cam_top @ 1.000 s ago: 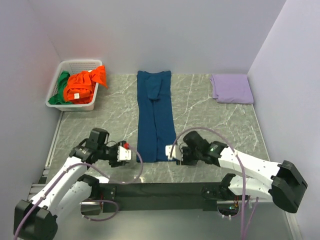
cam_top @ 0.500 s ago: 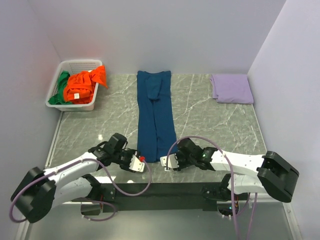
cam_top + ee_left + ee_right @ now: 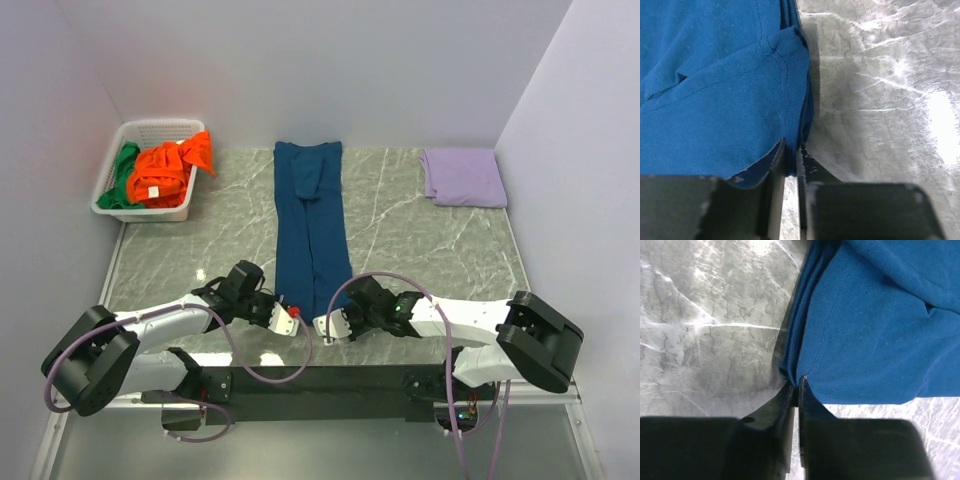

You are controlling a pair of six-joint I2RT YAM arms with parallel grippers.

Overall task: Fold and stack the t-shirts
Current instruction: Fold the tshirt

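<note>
The navy blue t-shirt (image 3: pixel 312 230) lies as a long narrow strip down the middle of the table. My left gripper (image 3: pixel 289 318) sits at its near left corner, and in the left wrist view this gripper (image 3: pixel 791 151) is shut on the layered edge of the navy cloth (image 3: pixel 715 100). At the near right corner is my right gripper (image 3: pixel 326 325). The right wrist view shows it (image 3: pixel 796 383) shut on the folded corner of the same shirt (image 3: pixel 880 330). An orange t-shirt (image 3: pixel 165 170) and a green one (image 3: pixel 122 172) are bundled in the basket.
The white slotted basket (image 3: pixel 160 124) stands at the back left against the wall. A folded lilac cloth (image 3: pixel 462 177) lies at the back right. Grey marble tabletop (image 3: pixel 420 250) shows on both sides of the navy strip.
Both arms have swung inward to the near corners of the navy shirt. Their jaws, open a second ago, have closed on the cloth.
</note>
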